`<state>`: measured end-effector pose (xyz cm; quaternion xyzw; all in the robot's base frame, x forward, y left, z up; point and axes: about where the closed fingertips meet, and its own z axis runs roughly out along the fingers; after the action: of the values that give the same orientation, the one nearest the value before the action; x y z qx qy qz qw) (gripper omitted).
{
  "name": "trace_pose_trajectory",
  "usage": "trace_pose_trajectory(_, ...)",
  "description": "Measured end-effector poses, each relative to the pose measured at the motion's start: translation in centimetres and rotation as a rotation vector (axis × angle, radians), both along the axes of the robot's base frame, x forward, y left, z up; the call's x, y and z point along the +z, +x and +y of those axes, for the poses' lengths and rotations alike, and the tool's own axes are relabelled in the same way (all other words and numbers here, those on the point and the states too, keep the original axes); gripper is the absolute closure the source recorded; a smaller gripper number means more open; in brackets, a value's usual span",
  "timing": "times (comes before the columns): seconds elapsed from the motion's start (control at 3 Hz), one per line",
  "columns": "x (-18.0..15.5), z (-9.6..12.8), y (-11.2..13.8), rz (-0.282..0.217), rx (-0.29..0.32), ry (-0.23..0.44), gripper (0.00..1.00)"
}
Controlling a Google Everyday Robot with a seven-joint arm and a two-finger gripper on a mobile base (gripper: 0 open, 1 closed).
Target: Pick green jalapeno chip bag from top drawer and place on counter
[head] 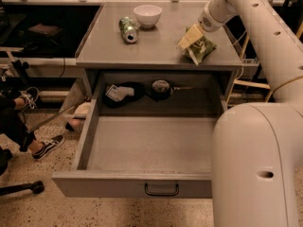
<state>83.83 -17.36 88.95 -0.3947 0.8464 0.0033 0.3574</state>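
The green jalapeno chip bag [202,48] rests on the right side of the grey counter [156,46], near its front edge. My gripper [189,38] is right at the bag's upper left, its pale fingers open at the bag's top. The white arm reaches in from the upper right. The top drawer [142,145] is pulled fully open below the counter, with its dark handle [161,189] at the front.
A white bowl [147,15] and a green drink can [128,30] lie at the counter's back. A black packet with a white label [118,93] and a dark round object [161,89] sit at the drawer's back. A person's shoes [45,146] are on the floor at left.
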Motion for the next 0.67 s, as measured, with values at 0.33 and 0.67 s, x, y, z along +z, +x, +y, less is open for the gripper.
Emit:
trace_pose_trajectory(0.33,-0.2,0.1,0.0,0.004,0.001,0.003,0.00)
trace_pose_trajectory(0.67,-0.4,1.9,-2.6,0.045,0.079,0.029,0.00)
